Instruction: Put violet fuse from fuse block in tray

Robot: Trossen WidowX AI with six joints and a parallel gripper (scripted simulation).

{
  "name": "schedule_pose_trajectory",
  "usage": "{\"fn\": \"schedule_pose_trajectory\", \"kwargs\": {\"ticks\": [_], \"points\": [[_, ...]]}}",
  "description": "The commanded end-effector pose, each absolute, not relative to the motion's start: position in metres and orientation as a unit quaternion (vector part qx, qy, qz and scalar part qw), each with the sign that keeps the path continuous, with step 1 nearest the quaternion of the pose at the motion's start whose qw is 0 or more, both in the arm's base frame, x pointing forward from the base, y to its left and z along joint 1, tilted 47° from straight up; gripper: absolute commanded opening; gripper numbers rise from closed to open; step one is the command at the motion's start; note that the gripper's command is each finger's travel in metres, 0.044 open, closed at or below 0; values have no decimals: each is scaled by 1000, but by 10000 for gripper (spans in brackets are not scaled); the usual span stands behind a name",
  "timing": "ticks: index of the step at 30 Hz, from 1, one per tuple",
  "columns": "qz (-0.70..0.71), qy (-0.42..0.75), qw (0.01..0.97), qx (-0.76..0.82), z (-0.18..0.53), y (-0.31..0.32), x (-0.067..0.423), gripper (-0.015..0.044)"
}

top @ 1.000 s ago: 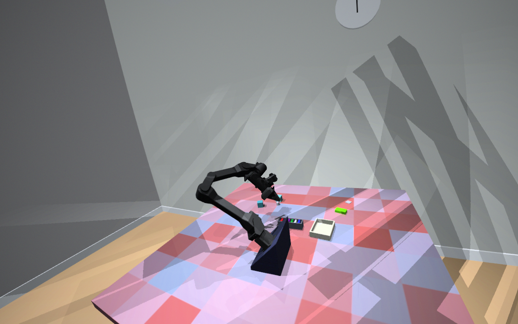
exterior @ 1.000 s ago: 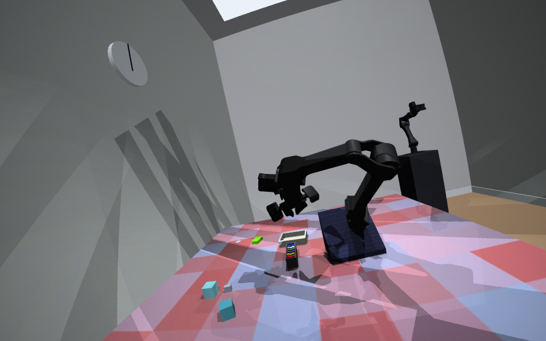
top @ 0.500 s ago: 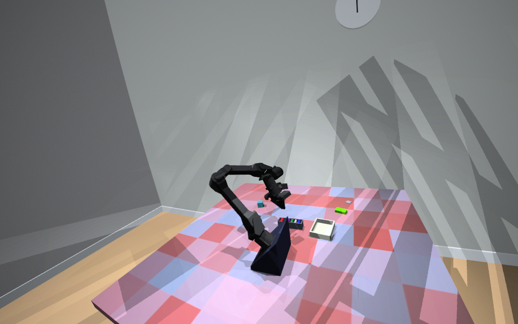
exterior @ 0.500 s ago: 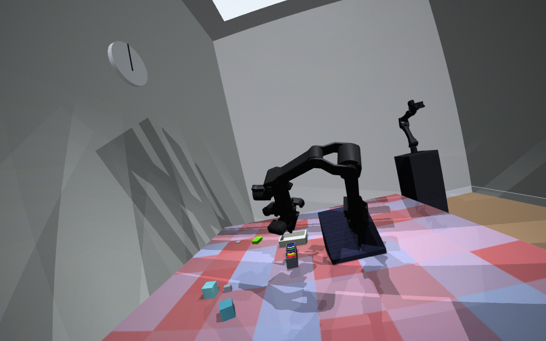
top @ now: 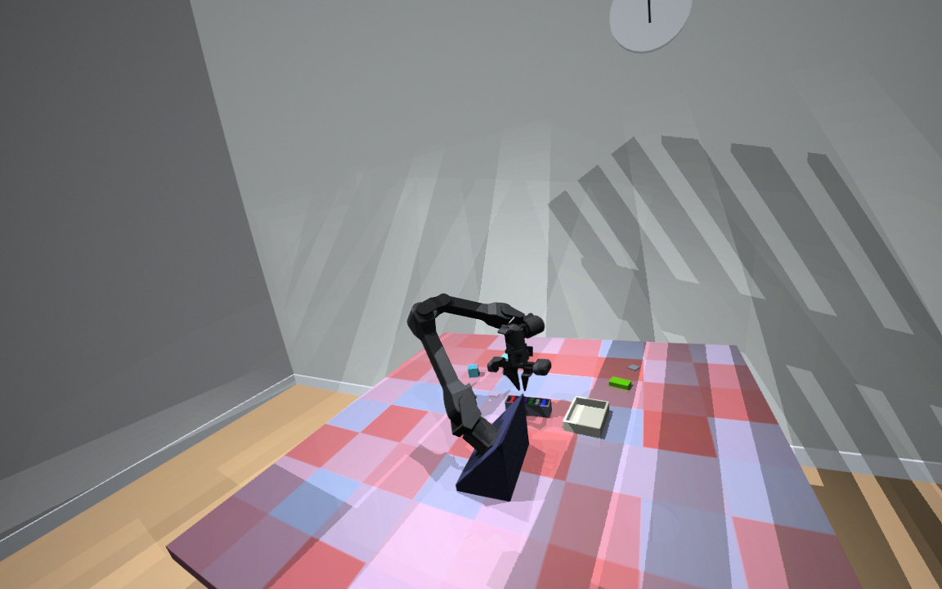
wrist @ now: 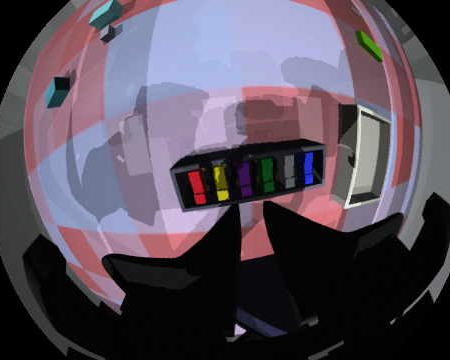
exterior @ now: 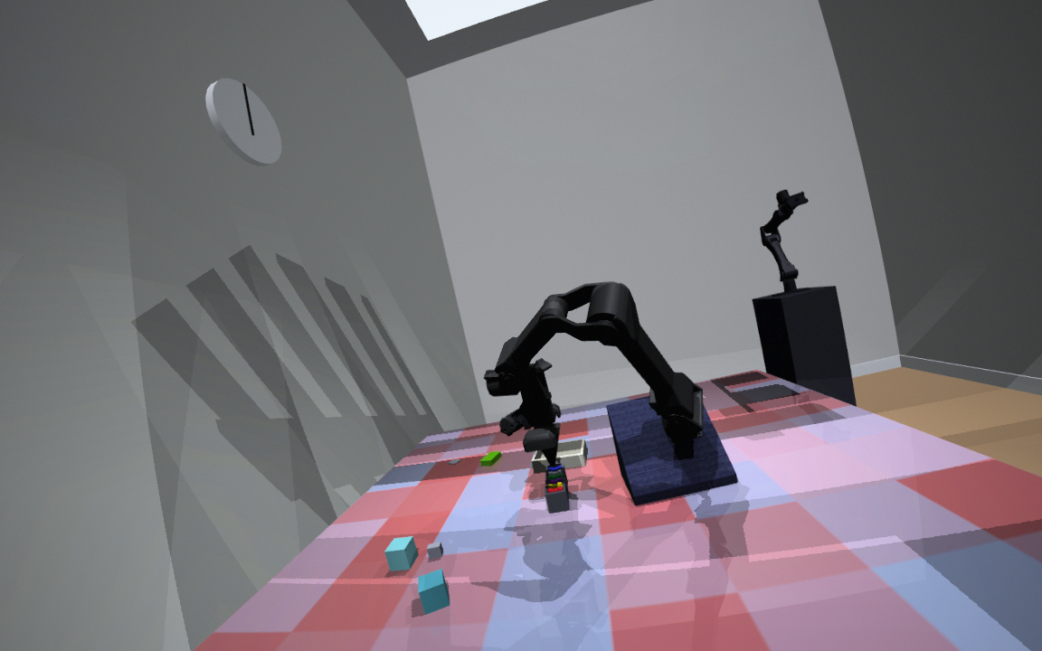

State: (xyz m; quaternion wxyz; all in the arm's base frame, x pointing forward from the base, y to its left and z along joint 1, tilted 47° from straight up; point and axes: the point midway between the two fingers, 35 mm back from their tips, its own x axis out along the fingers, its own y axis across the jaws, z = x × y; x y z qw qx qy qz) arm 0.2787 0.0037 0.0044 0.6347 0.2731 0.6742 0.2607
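The violet fuse (wrist: pixel 244 179) sits third from the left in the black fuse block (top: pixel 537 412) (exterior: pixel 558 502) (wrist: pixel 265 147) in the wrist view, between the yellow fuse (wrist: pixel 220 182) and the green fuse (wrist: pixel 267 175). My gripper (top: pixel 520 388) (exterior: pixel 553 463) (wrist: pixel 251 209) points down above the block, its fingers a narrow gap apart with nothing between them. In the wrist view the tips show just below the block's near edge. The cream tray (top: pixel 582 428) (exterior: pixel 575 461) (wrist: pixel 342 186) stands right of the block in the top view and looks empty.
The red fuse (wrist: pixel 197 186), grey fuse (wrist: pixel 289 171) and blue fuse (wrist: pixel 309 167) also stand in the block. A lime brick (top: pixel 620 383) (exterior: pixel 490 458) (wrist: pixel 369 46) lies beyond the tray. Two cyan cubes (exterior: pixel 401 553) (exterior: pixel 432 591) and a small grey cube (exterior: pixel 435 550) lie to the other side.
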Motion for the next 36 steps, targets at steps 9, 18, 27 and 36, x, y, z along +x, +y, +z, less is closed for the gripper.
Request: {"fn": "schedule_pose_trajectory", "kwargs": {"ticks": [9, 18, 27, 36], "points": [[294, 654, 645, 266, 0, 5, 283, 74], [294, 654, 645, 266, -6, 10, 283, 74], [294, 653, 645, 266, -12, 16, 283, 74], [294, 653, 645, 266, -18, 23, 282, 74]]}}
